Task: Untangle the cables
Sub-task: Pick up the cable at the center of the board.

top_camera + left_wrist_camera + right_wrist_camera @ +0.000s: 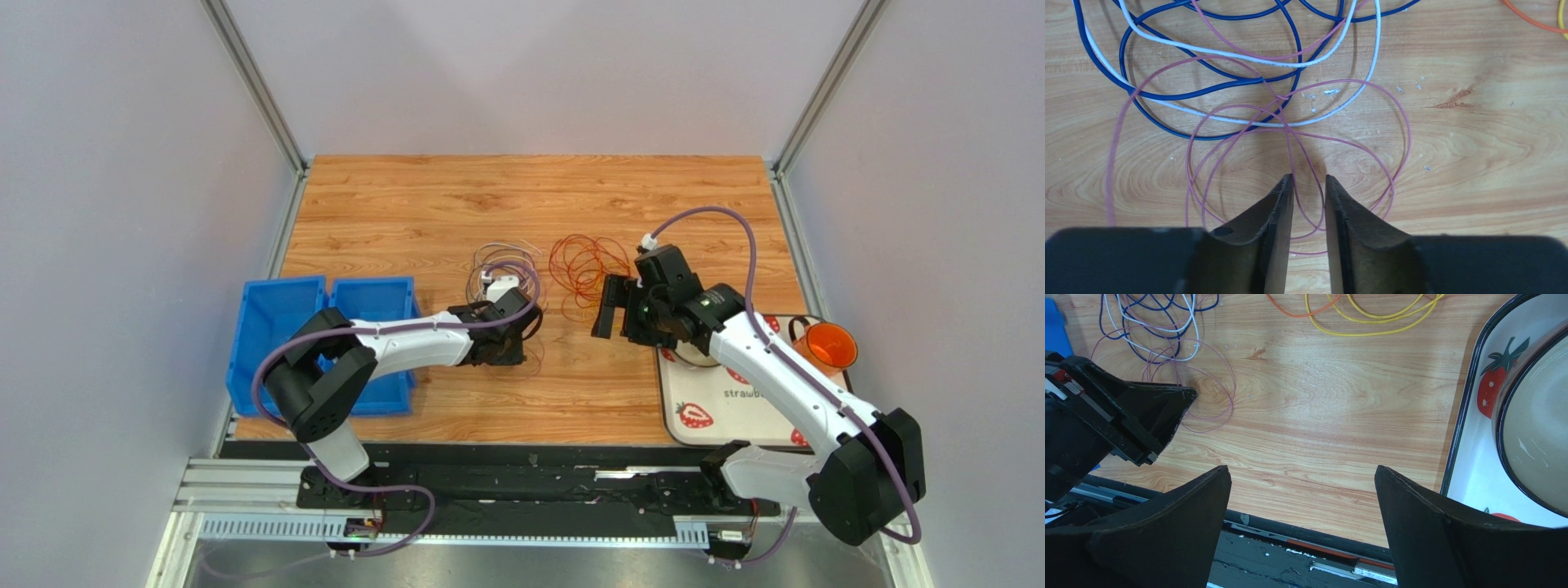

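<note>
On table (429, 208): left gripper (1309, 179) jaws narrowly apart, pink cable (1111, 171) loops between; right gripper (1301, 471) jaws wide, empty.

Bare table (405, 208) lies far of the cables (577, 263); blue bins (288, 312) block the left, tray (736, 423) the right.

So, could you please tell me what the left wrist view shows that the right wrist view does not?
Only the left wrist view: the inside of the left end effector, jaws narrowly apart, strands of the pink cable running between them. Only the right wrist view: the wide-open right end effector, the strawberry tray, a bowl on it, and the near edge of the wooden table. Both: the pink cable, the blue cable, the white cable, an orange cable and the table's wood.
</note>
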